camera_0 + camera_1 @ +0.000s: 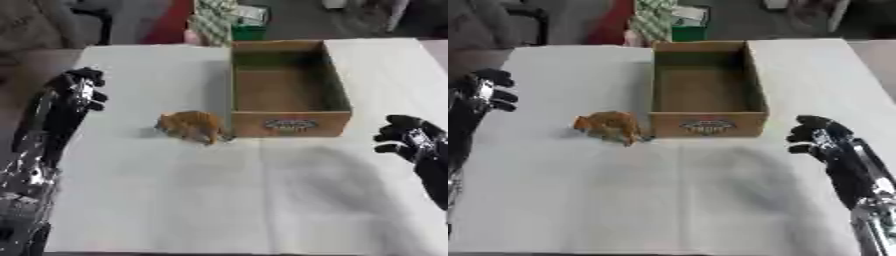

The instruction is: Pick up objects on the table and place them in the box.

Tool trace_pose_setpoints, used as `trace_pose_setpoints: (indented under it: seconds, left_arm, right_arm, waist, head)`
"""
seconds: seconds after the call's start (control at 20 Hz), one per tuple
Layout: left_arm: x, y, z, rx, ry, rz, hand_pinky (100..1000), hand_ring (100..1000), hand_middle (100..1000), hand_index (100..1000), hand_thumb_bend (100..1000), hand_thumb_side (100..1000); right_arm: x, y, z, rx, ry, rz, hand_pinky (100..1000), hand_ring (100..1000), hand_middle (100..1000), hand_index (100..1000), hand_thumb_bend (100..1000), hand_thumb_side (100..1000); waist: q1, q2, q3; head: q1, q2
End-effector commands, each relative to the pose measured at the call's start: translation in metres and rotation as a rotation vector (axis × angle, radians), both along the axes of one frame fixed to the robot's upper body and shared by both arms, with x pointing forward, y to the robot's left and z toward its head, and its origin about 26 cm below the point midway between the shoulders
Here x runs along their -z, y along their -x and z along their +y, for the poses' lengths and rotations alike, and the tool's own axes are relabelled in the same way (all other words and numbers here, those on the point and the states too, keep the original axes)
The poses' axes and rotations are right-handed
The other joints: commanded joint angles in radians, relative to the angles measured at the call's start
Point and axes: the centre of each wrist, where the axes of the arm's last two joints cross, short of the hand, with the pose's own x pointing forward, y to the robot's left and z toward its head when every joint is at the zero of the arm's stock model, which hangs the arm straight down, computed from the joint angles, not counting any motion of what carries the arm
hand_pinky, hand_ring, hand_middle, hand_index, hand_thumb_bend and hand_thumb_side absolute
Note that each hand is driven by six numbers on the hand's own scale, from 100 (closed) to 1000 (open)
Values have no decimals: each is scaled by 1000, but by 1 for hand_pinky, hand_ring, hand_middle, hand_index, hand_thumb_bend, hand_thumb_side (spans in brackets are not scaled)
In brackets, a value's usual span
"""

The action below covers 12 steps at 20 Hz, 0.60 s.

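Observation:
An orange toy animal (pixel 192 125) stands on the white table (pixel 219 200), just left of the front corner of an open cardboard box (pixel 289 122). Nothing shows inside the box. My left hand (pixel 80 87) hovers over the table's left edge, well left of the toy, fingers curled and holding nothing. My right hand (pixel 820 136) hangs to the right of the box's front, fingers curled, holding nothing.
Beyond the table's far edge stand a green-and-white patterned object (pixel 214 20), a green crate (pixel 249 30) and a dark chair (pixel 87 15). The white table stretches bare in front of the box and toy.

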Motion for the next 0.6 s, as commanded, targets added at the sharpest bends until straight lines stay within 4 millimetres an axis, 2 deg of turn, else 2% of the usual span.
trace_pose_setpoints:
  seconds: [0.05,0.25,0.6]
  left_arm:
    - [-12,1,1,10,-24,-37,597,594,628,725,100,707]
    - [-18,0,2,25,-61,-41,600,602,639,734,100,668]
    - [-41,-6,3,66,-230,-40,615,629,672,761,100,583]
  right_arm:
    - [-7,-1,-3,4,16,-22,634,678,614,766,100,601]
    - [-7,-1,-3,5,20,-20,634,678,613,766,100,601]
    - [-6,-1,-3,1,21,-16,633,678,613,766,100,601]
  waist:
    - [0,-14,-1]
    - [1,-14,-2]
    - [3,-18,-6]
  head:
    - [-1,-16]
    - [2,-19]
    - [9,-31]
